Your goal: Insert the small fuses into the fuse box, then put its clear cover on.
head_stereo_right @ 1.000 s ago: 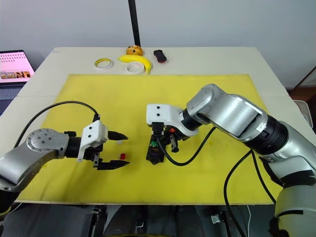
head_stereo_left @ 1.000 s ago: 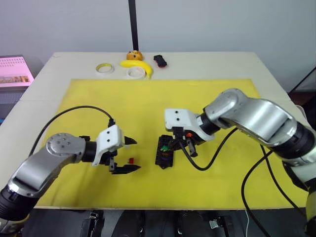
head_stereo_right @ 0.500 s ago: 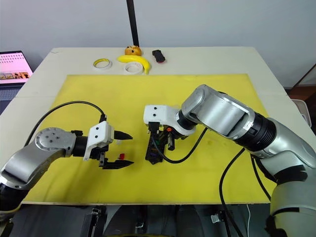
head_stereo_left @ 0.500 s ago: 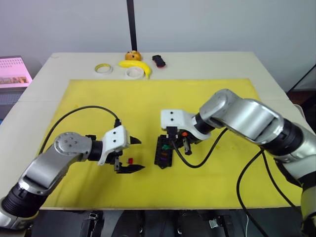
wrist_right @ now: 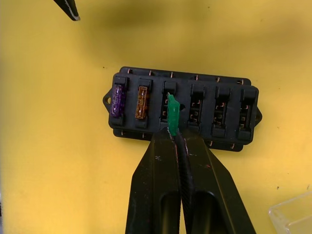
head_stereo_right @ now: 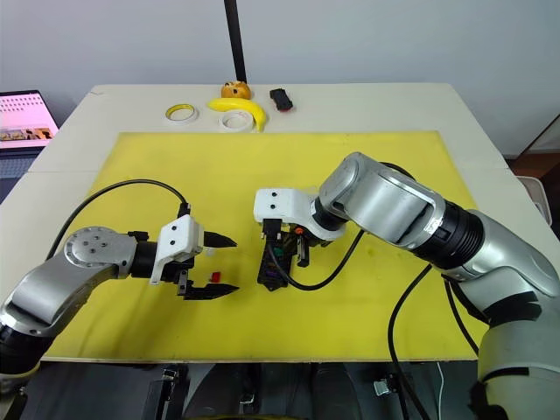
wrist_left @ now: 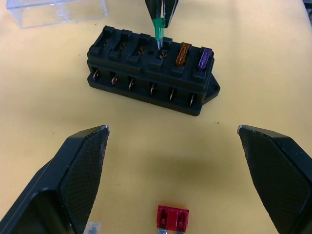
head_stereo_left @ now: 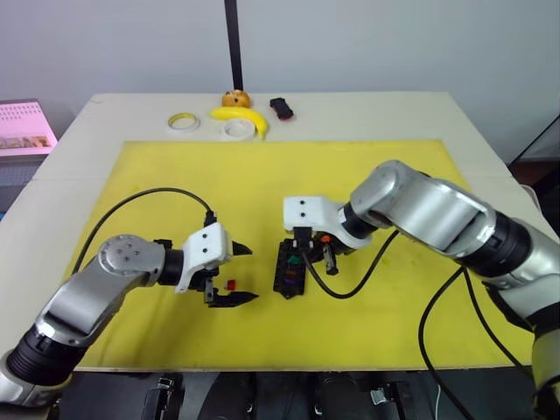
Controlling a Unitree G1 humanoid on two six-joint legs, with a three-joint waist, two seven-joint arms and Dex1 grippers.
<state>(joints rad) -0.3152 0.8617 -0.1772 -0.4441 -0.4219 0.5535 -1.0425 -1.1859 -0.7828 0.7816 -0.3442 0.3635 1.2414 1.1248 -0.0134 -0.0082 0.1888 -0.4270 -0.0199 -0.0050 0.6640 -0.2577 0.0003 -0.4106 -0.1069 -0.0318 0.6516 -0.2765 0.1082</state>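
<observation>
One green fuse (wrist_right: 172, 115), pinched in the right gripper (wrist_right: 176, 139), hangs over the fuse box (wrist_right: 183, 108).

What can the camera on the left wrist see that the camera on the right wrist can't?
The left wrist view alone has the red fuse lying on the yellow mat between the open left gripper fingers. The right wrist view alone gives a top-down look into the three empty slots beside the green fuse. Both show the fuse box with the purple fuse and orange fuse seated, the right gripper shut on the green fuse over the third slot, and part of the clear cover.
</observation>
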